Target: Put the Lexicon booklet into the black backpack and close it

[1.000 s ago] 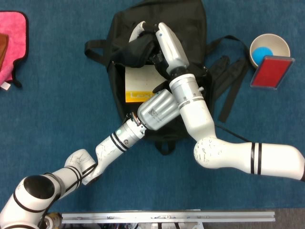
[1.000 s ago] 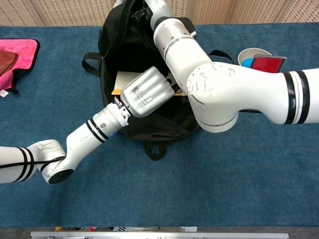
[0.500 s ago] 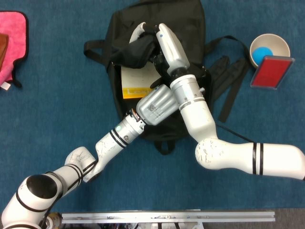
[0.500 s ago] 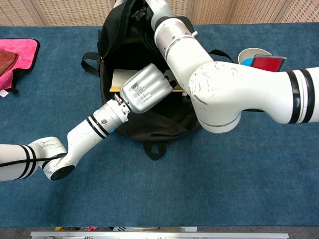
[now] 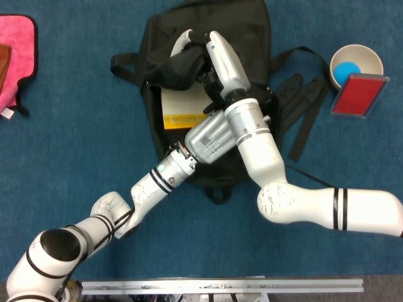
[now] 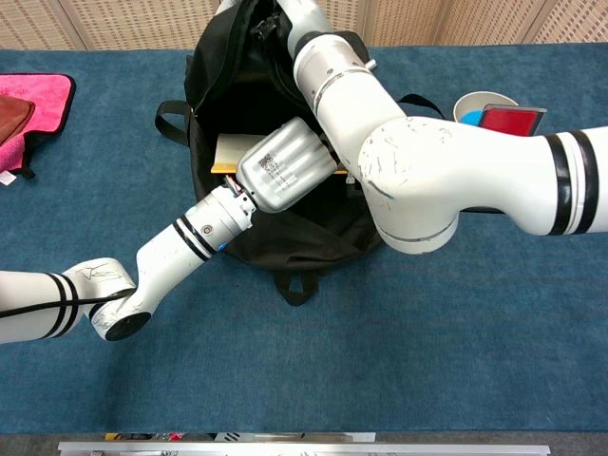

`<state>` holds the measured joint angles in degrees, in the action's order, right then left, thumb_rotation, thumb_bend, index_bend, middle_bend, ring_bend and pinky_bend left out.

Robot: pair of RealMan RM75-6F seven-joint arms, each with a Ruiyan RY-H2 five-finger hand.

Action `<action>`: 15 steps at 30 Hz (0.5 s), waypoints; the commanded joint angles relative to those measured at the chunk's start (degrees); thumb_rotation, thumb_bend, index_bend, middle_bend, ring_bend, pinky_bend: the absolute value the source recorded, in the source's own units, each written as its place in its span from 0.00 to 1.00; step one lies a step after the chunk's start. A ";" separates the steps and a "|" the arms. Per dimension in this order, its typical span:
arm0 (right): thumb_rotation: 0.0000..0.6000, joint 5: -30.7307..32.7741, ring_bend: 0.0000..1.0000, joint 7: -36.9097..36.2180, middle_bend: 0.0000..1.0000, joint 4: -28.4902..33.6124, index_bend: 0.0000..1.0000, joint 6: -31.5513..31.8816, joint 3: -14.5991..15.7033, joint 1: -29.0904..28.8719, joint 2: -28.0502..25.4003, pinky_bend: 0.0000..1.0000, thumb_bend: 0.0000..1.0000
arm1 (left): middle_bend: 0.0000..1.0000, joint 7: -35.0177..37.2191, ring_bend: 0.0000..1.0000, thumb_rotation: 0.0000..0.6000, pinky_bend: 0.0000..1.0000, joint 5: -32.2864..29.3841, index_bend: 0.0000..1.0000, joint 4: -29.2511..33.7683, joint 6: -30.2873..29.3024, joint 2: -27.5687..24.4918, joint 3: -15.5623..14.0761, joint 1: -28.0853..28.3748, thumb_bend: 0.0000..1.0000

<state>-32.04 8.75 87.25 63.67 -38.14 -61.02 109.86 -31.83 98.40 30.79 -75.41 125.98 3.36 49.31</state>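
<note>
The black backpack [image 5: 245,25] lies open on the blue table, also seen in the chest view [image 6: 285,242]. My right hand [image 5: 217,56] grips the bag's upper flap [image 5: 179,66] and holds it lifted; the chest view shows this hand [image 6: 294,14] at the top edge. The white Lexicon booklet [image 5: 179,104] with a yellow stripe lies partly inside the opening. My left hand [image 5: 210,138] holds its near right end; its fingers are hidden under my right forearm. In the chest view the left hand [image 6: 282,171] covers most of the booklet [image 6: 225,152].
A pink cloth [image 5: 16,50] with a brown object lies at the far left. A bowl [image 5: 371,60] holding something blue and a red box [image 5: 359,94] sit at the right. Loose backpack straps [image 5: 308,100] trail toward them.
My left hand has pushed forward, sliding the booklet deeper into the backpack opening. The right hand has kept the flap lifted in place.
</note>
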 commanded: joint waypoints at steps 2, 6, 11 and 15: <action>1.00 0.07 0.63 0.05 0.61 0.11 0.71 0.08 0.01 -0.01 -0.18 0.85 1.00 | 0.69 -0.32 0.58 1.00 0.70 -0.12 0.72 -0.51 1.04 0.32 -0.48 0.39 0.31; 1.00 0.21 0.63 0.05 0.61 0.12 0.71 0.07 0.08 0.04 -0.42 0.85 1.00 | 0.69 -0.34 0.58 1.00 0.70 -0.61 0.72 -1.29 1.44 0.75 -0.33 0.63 0.31; 1.00 0.23 0.63 -0.17 0.61 0.14 0.71 0.04 0.04 0.11 -0.70 0.85 1.00 | 0.66 -1.46 0.56 1.00 0.69 -1.83 0.66 -1.70 1.13 1.35 0.53 0.38 0.17; 1.00 0.47 0.63 -0.40 0.61 -0.02 0.71 -0.04 -0.16 0.18 -0.98 0.85 1.00 | 0.53 -4.50 0.46 1.00 0.64 -4.09 0.51 -0.67 1.35 1.93 2.02 -0.88 0.02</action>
<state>-31.58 8.37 87.24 63.64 -38.29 -60.86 108.89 -35.02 95.32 29.52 -74.12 127.60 4.63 49.08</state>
